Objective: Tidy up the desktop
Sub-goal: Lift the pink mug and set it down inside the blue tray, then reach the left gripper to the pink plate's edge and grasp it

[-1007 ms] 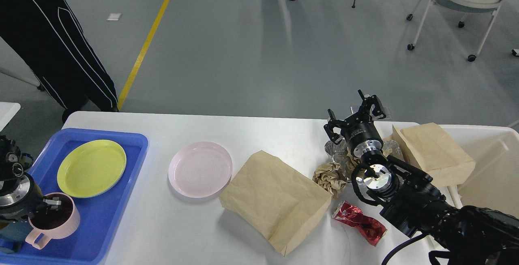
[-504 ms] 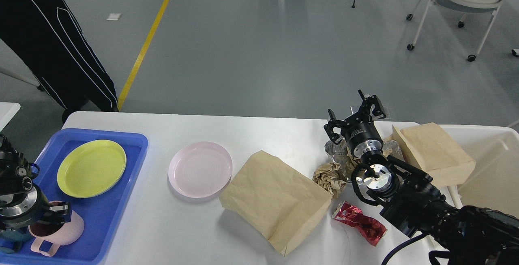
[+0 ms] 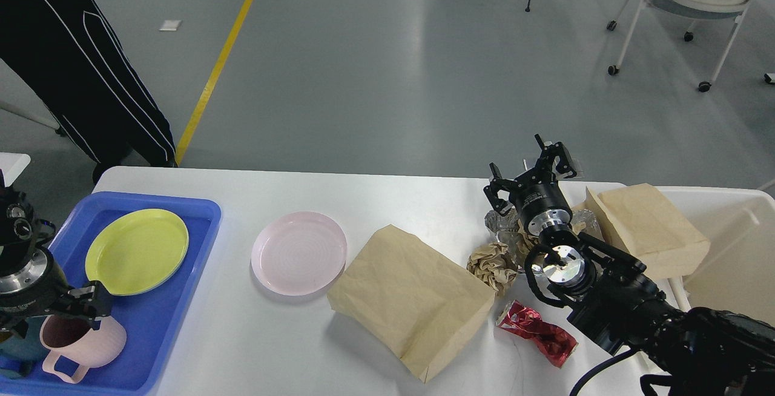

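- Pink cup [image 3: 82, 347] sits in the blue tray [image 3: 181, 299] at the table's [image 3: 254, 347] left; left hand [image 3: 82, 305] just above it, grip unclear
- Right hand [image 3: 533, 169] spread, empty, at the far right
- Next likely: pink plate [image 3: 298, 253], mid-table, into the tray

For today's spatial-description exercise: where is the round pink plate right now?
In the head view, the round pink plate lies on the white desktop, left of centre, between the blue plastic tray and the large crumpled brown paper bag.

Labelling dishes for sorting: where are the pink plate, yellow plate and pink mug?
pink plate [image 3: 299, 253], head view, centre of its face
yellow plate [image 3: 137, 251], head view, centre of its face
pink mug [image 3: 91, 340], head view, outer side wall
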You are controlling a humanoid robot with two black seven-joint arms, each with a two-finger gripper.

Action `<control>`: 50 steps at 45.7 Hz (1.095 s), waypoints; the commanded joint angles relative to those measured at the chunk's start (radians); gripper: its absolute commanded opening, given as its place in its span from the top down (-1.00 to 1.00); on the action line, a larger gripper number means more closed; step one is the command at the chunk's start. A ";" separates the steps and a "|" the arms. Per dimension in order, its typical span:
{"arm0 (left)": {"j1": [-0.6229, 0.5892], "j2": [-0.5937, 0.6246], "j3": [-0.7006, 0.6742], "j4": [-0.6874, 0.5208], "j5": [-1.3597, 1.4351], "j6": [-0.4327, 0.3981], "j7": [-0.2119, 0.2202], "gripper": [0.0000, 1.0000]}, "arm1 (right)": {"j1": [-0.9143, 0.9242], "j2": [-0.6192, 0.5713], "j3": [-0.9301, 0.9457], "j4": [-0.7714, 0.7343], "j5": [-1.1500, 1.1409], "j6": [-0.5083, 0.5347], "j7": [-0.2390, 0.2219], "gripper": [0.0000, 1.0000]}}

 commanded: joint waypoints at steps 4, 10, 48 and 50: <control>-0.017 0.027 -0.045 0.001 0.000 -0.079 -0.001 -0.94 | 0.000 0.000 0.000 0.000 0.000 0.000 0.000 -1.00; -0.053 0.033 -0.064 0.001 0.000 -0.158 -0.001 -0.94 | 0.000 0.000 0.000 -0.002 0.000 0.000 0.000 -1.00; -0.415 0.110 -0.301 0.095 -0.097 -0.272 0.013 -0.94 | 0.000 0.000 0.000 0.000 -0.001 0.000 0.000 -1.00; -0.398 0.109 -0.298 0.095 -0.098 -0.272 0.007 -0.94 | 0.000 0.000 0.000 0.000 0.000 0.000 0.000 -1.00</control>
